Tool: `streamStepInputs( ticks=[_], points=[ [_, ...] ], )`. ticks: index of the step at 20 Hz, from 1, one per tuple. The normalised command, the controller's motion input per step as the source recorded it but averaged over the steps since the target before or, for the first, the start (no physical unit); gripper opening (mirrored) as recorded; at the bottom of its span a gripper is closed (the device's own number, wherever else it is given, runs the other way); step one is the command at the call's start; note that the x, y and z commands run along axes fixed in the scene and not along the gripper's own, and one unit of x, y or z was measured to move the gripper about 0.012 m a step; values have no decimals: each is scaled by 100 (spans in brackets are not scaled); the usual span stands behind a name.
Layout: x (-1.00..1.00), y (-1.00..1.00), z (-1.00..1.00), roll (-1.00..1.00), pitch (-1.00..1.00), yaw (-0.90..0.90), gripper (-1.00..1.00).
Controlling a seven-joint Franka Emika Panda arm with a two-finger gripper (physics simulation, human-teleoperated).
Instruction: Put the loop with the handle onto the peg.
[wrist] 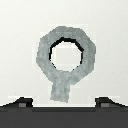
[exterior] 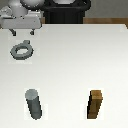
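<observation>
1. My tool (exterior: pixel 22 33) hangs above the desk (exterior: pixel 75 60), fingers spread wide and holding nothing; both fingertips (wrist: pixel 21 103) show in the wrist view with a broad gap between them.
2. The loop with the handle (wrist: pixel 65 57) lies flat on the desk directly under my tool. Its tab handle (wrist: pixel 61 90) points into the gap between my fingers, so its long axis runs across the line joining the fingertips.
3. Judgement: a straight descent should bring the fingers down either side of the handle; no rotation appears necessary.
4. The peg (exterior: pixel 34 104) stands upright well apart from the loop, at the desk's opposite edge.
5. A brown block (exterior: pixel 96 104) stands toward the exterior view's right of the peg.
</observation>
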Motion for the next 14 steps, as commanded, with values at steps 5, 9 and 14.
streamStepInputs(
  ticks=[5,9,14],
  points=[
    [0,0,-60,0,0,0,100],
    [0,0,-50,0,0,0,100],
    [0,0,0,0,0,0,-100]
  ],
)
